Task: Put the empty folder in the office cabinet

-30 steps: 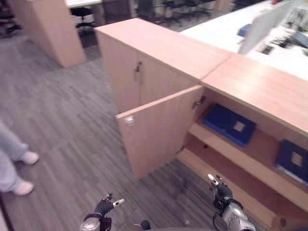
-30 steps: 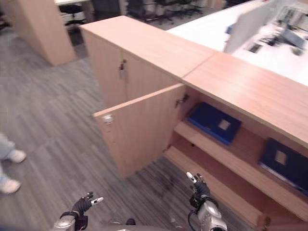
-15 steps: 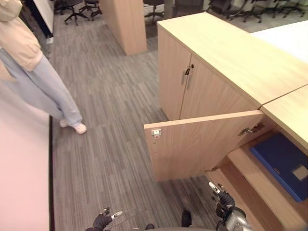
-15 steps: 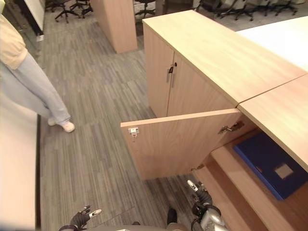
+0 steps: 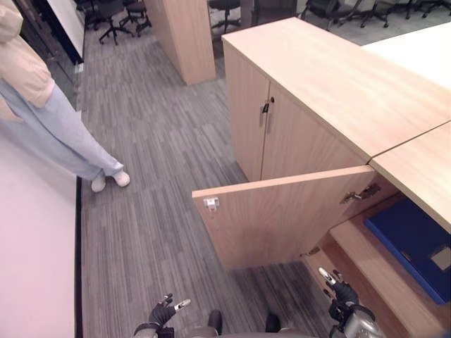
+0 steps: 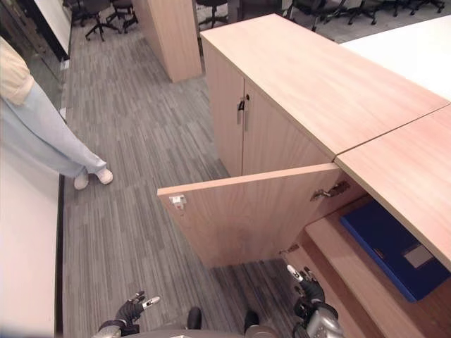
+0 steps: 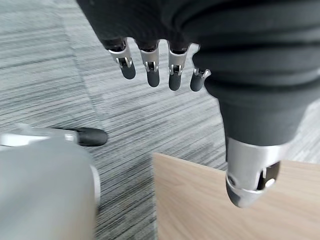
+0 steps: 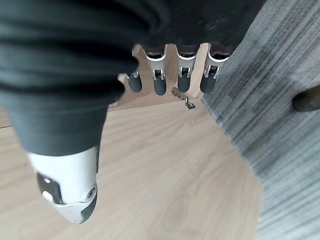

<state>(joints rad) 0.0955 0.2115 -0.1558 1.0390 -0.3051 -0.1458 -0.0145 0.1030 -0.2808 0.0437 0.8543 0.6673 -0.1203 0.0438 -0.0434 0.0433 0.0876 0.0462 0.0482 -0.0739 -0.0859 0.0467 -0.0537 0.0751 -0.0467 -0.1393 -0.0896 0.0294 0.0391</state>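
Blue folder (image 5: 412,243) lying on the cabinet (image 5: 338,91) shelf, far right, behind the swung-out door (image 5: 282,218). Left robot hand (image 5: 163,312) and right robot hand (image 5: 342,294) both spread, empty. Probably door-closing ahead; could clip a careless arm.

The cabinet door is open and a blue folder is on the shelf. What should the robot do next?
Probably swing the open door shut with the left hand, the one nearer its free edge. The blue folder already lies on the cabinet shelf, and both hands hang open and empty, the left hand low over the floor.
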